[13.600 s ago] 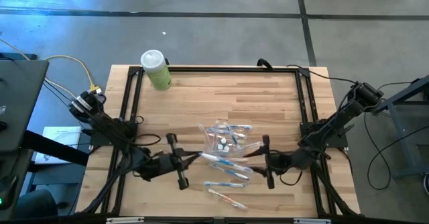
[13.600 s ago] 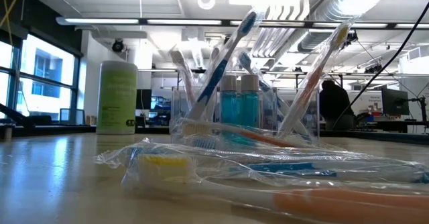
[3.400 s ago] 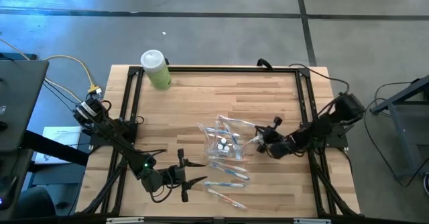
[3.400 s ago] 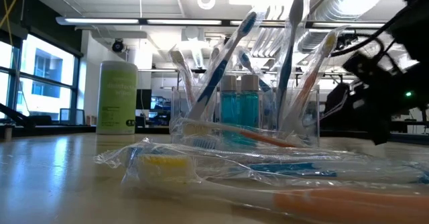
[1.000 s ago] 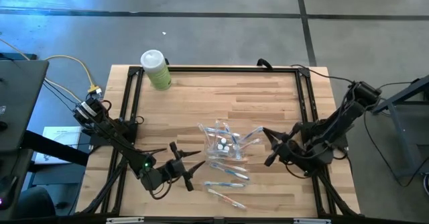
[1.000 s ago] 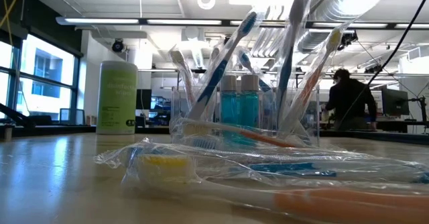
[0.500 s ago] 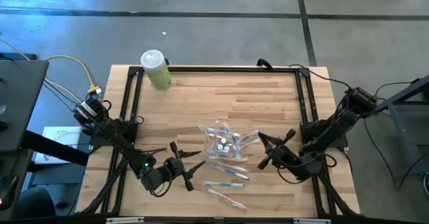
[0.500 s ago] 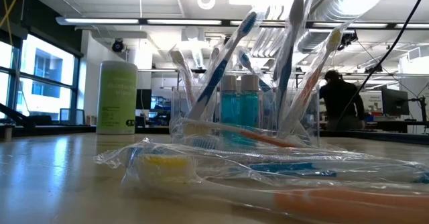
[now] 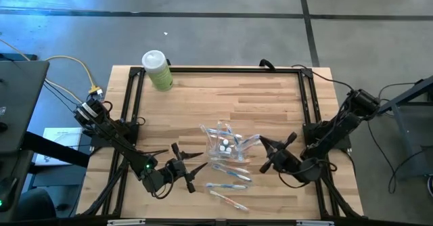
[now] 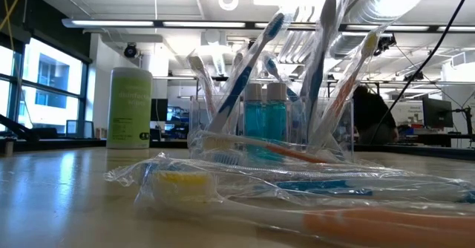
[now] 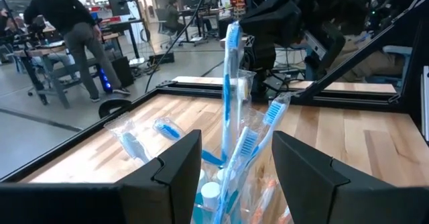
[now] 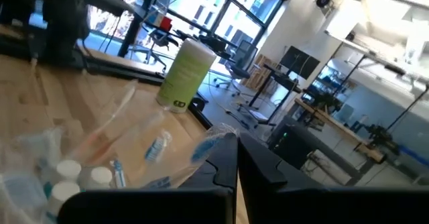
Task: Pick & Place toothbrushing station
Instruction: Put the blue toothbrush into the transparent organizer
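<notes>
Bare wood behind holder [image 9: 225, 143]; wrapped toothbrushes [image 9: 229, 176] clutter front; green bottle [image 9: 157, 70] far corner.

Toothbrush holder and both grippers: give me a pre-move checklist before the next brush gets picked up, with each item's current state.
1. Clear holder upright at mid-table: ok.
2. Left gripper open, empty, near the holder's left side: ok.
3. Right gripper shut on a wrapped toothbrush, right of the holder: not ok.
4. Wrapped toothbrushes lying loose on the table in front of the holder, not yet placed: not ok.
5. Green bottle at the far left corner, clear of both arms: ok.
6. Room in the holder for another brush: cannot tell.
</notes>
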{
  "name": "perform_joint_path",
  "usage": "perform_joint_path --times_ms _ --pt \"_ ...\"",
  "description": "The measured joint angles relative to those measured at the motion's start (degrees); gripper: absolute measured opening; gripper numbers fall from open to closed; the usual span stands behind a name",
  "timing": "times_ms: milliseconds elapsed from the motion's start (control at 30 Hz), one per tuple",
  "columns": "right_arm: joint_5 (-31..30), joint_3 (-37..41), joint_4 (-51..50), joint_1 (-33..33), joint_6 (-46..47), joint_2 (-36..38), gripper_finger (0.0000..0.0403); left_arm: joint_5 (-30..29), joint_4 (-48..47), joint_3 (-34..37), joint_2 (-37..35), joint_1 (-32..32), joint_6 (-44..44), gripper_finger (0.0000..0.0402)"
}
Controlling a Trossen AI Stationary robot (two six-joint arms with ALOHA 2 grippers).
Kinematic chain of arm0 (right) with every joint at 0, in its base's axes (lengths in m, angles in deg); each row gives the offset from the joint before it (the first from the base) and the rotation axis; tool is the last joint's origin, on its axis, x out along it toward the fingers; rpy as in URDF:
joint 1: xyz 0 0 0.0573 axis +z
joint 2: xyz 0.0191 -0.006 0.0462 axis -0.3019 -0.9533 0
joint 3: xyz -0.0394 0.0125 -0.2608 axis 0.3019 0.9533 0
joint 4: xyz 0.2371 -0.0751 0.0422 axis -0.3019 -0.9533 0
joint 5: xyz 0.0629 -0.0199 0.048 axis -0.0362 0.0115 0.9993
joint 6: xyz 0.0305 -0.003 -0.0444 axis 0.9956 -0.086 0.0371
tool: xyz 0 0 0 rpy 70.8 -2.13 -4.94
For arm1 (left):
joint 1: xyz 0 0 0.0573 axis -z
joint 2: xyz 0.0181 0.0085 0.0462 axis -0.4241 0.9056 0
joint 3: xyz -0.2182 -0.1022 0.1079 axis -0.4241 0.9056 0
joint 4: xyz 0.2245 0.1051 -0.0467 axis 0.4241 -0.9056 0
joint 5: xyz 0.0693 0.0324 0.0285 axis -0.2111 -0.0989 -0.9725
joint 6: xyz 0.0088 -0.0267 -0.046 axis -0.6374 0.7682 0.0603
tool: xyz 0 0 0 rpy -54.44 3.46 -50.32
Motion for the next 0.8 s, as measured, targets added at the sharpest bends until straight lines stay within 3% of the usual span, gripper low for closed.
perform_joint_path --times_ms 267,800 --pt "0.00 0.01 1.67 0.20 -5.14 0.54 0.0002 0.02 0.00 0.00 -0.01 0.04 -0.01 0.0176" --pt "0.04 0.01 0.52 -0.70 -4.17 0.02 0.0002 0.04 0.02 0.00 -0.01 0.04 -0.07 0.0176"
